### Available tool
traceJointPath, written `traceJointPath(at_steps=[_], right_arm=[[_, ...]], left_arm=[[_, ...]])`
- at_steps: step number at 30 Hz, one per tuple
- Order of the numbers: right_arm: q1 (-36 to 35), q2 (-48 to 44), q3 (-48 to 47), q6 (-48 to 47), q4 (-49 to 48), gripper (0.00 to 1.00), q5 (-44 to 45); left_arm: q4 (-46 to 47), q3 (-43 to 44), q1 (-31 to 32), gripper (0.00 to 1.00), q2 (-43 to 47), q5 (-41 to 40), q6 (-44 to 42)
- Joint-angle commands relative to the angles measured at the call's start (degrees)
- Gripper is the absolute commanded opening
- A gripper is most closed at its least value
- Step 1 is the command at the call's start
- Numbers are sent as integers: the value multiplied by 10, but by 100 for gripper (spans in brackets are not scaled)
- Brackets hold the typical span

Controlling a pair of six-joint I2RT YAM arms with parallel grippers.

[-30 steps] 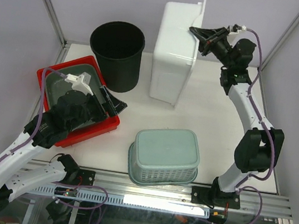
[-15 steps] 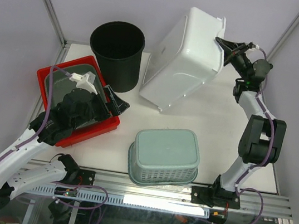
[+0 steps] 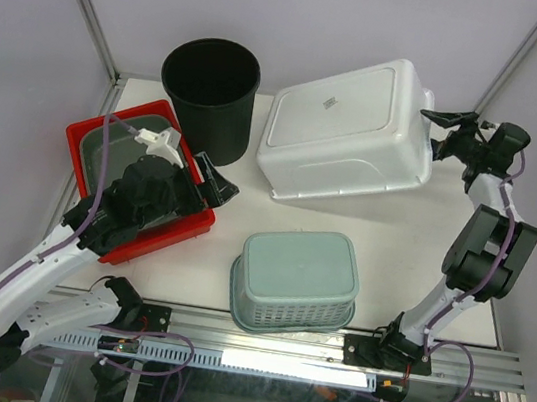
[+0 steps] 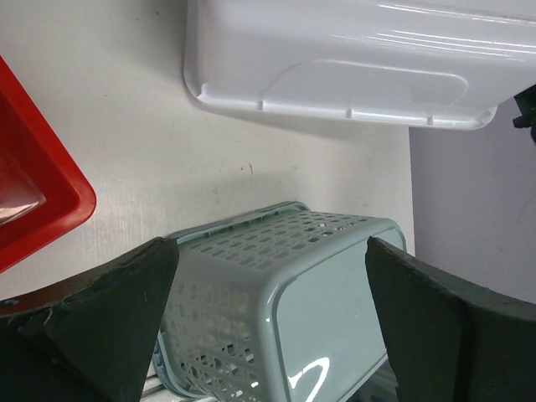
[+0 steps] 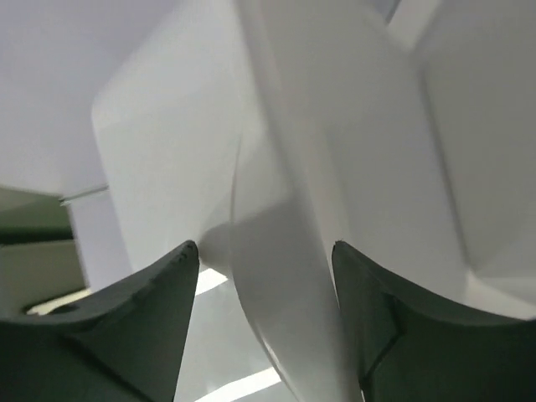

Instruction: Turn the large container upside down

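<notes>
The large white container (image 3: 346, 122) lies bottom up at the back of the table, with its flat base facing up. It also shows in the left wrist view (image 4: 335, 59) and fills the right wrist view (image 5: 276, 167). My right gripper (image 3: 438, 133) is at the container's right rim. Its jaws stand apart around the rim (image 5: 264, 260), with a gap showing on the left side. My left gripper (image 3: 213, 183) is open and empty over the red tray's right edge, well away from the container.
A black bucket (image 3: 209, 91) stands upright at the back left. A red tray (image 3: 156, 240) holding a dark clear tub (image 3: 104, 151) lies on the left under my left arm. A teal perforated basket (image 3: 298, 276) lies upside down at the front centre and shows between my left fingers (image 4: 335, 293).
The white container tipped from standing on end, through a tilt, to lying bottom up. My right gripper swung right and down with its rim and loosened. The left arm barely moved.
</notes>
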State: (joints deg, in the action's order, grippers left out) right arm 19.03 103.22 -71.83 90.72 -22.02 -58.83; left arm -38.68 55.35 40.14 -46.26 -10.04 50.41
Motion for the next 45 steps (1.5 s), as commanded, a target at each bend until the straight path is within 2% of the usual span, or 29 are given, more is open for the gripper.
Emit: traceJointPath(at_steps=[1, 2, 5, 7, 12, 15, 19, 23, 28, 32, 35, 39, 42, 45], right_arm=[[-5, 8, -162, -429, 447, 68, 97], [-6, 14, -189, -474, 507, 74, 140], [-7, 20, -233, -554, 601, 78, 254], [-9, 19, -238, -572, 622, 79, 297], [-39, 6, -276, -619, 677, 83, 490], [-50, 0, -295, -628, 694, 84, 548], [-76, -32, -293, -629, 685, 84, 574], [-164, -108, -263, -675, 635, 82, 540], [-305, -211, -166, -714, 577, 81, 514], [-344, -273, -90, -685, 574, 81, 530], [-347, -307, -80, -682, 604, 81, 566], [-346, -343, -133, -703, 668, 81, 619], [-346, -367, -182, -715, 707, 81, 633], [-346, -391, -221, -727, 737, 83, 645]], left_arm=[[40, 14, 2, 99, -5, 16, -13], [40, 13, 2, 99, -4, 15, -13], [43, 14, 2, 99, -6, 14, -16], [45, 16, 2, 99, -11, 15, -19], [52, 22, 2, 99, -28, 24, -25], [55, 20, 2, 99, -29, 25, -27], [57, 16, 2, 99, -28, 38, -31], [48, -9, 3, 99, -13, 140, -42], [32, -77, 24, 99, 58, 248, -28], [41, -112, 43, 99, 80, 278, 6], [106, -141, 57, 99, 49, 303, 37], [262, -167, 86, 99, -50, 332, 70], [368, -134, 97, 99, -161, 332, 66], [455, -56, 102, 99, -289, 343, 52]])
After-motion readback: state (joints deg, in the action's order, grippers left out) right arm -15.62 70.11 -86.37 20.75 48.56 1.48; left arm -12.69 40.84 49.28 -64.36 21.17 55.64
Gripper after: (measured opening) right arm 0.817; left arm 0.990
